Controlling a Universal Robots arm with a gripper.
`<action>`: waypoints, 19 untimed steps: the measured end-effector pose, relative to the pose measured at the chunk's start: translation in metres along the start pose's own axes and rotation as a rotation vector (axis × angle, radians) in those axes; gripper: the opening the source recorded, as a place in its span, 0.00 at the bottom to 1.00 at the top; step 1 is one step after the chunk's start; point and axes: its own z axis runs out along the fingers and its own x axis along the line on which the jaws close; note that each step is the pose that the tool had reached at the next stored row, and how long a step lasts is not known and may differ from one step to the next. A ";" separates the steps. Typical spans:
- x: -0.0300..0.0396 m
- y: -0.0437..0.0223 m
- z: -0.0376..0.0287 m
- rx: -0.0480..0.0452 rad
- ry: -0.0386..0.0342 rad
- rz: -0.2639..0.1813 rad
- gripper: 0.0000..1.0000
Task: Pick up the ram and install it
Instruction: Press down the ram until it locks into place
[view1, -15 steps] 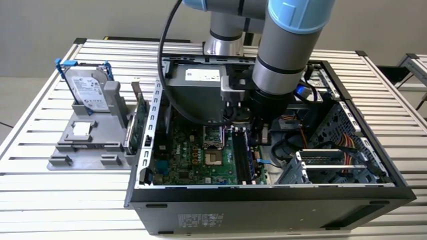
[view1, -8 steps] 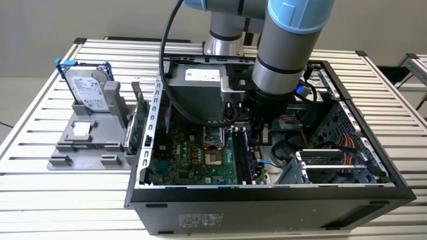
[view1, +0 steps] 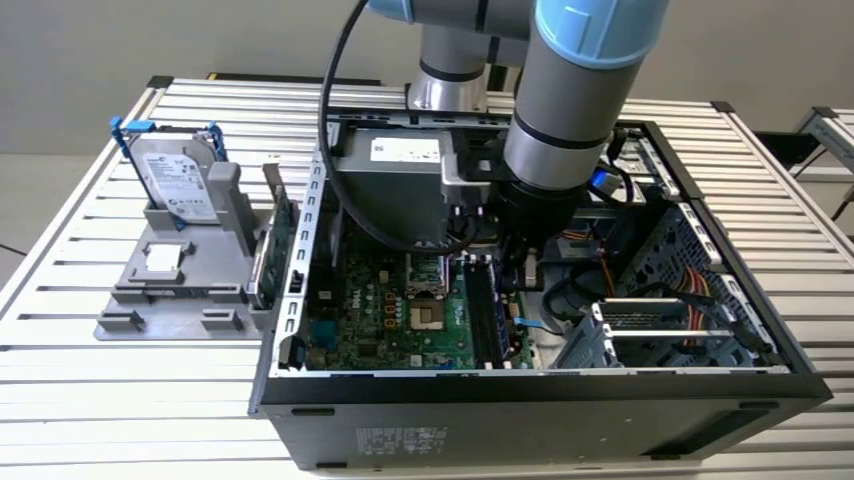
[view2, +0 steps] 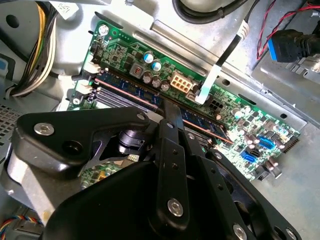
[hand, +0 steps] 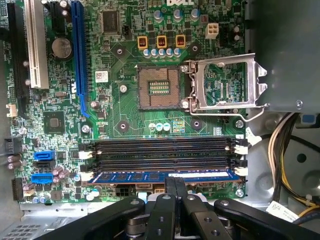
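The ram (hand: 165, 176), a long dark blue stick, sits in the memory slot nearest the motherboard's edge, with white latches at both ends; in the second wrist view it (view2: 131, 91) runs diagonally. My gripper (hand: 175, 186) is inside the open computer case (view1: 534, 385), directly over the middle of the ram. Its two black fingers are pressed together, and their tips meet at the ram's upper edge, side by side along the stick's length rather than across it. In the exterior view the gripper (view1: 523, 278) hangs low over the slots beside the drive cage.
Three empty black memory slots (hand: 162, 150) lie beside the ram, then the open CPU socket (hand: 159, 87). Cables (view1: 667, 280) and a drive cage (view1: 654, 325) crowd the exterior view's right. A silver hard drive (view1: 180, 175) and a green card (view1: 274, 250) stand on a grey fixture outside the case.
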 end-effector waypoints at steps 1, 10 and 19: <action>0.0000 0.0000 0.0009 0.0000 0.0002 0.000 0.00; 0.0000 0.0001 0.0102 -0.0001 0.0012 0.000 0.00; -0.0004 0.0001 0.0115 0.0008 -0.0007 0.000 0.00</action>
